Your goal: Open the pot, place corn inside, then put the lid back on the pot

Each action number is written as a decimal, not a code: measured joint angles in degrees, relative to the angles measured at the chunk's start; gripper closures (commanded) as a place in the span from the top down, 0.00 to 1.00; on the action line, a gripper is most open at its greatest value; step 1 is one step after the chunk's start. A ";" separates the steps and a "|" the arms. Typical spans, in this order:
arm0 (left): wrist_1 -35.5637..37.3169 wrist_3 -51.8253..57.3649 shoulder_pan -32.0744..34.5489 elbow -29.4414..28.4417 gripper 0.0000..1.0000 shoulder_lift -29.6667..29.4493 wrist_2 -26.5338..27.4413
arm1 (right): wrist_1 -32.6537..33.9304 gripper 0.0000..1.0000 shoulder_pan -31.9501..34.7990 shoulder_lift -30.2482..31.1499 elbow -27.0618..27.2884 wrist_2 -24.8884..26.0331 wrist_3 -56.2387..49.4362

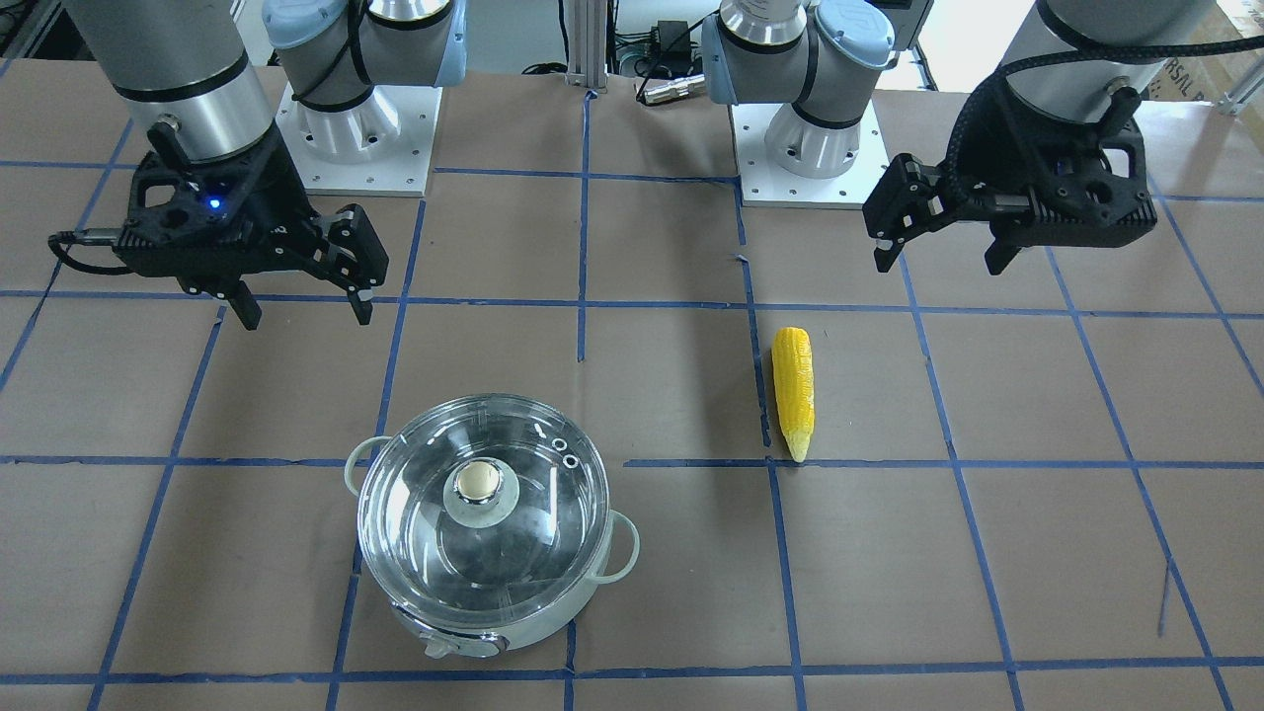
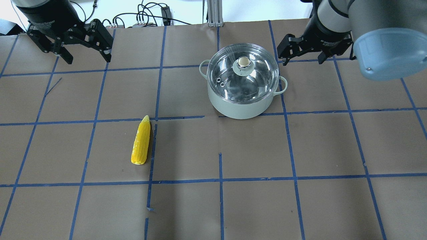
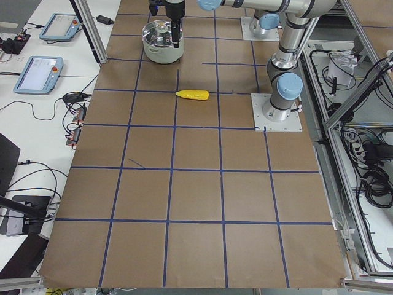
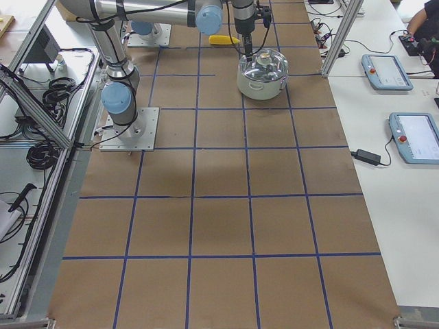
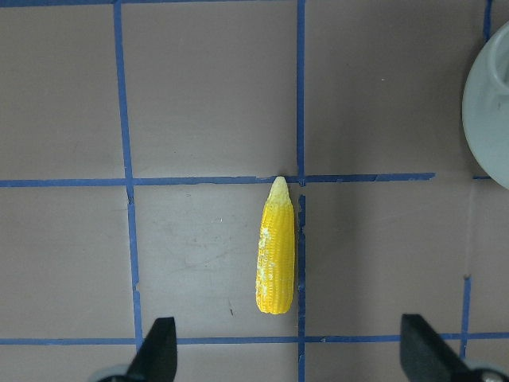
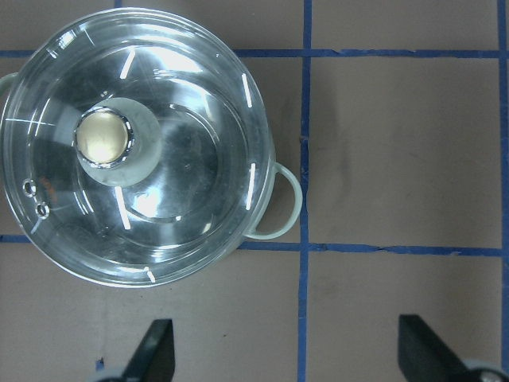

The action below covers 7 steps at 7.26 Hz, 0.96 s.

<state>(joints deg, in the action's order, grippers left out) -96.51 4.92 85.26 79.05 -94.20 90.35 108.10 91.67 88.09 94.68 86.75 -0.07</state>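
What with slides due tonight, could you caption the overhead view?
Left gripper and right gripper open, lid on the pot, corn lying apart.

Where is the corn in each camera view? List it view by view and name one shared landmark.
Front-facing: corn right of centre.
Overhead: corn left of centre.
Exterior left: corn upper middle.
Exterior right: corn near the top, up-left of the pot.
Left wrist: corn at centre.
Right wrist: not in it.
Shared landmark: the pot, visible in all six.
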 measured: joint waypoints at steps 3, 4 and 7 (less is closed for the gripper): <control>0.07 0.01 0.00 0.00 1.00 0.05 0.06 | 1.58 1.00 6.77 -6.55 -5.33 0.35 5.61; 0.09 -0.04 0.00 -0.01 1.00 0.06 0.07 | 1.31 1.00 8.92 -9.71 -8.51 0.79 7.32; 0.10 -0.01 0.00 0.08 1.00 0.13 0.05 | 1.40 1.00 10.93 -18.26 -13.97 1.53 9.00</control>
<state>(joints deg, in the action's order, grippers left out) -96.42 4.91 85.25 79.13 -94.06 90.40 109.50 102.60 69.84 80.71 88.28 8.93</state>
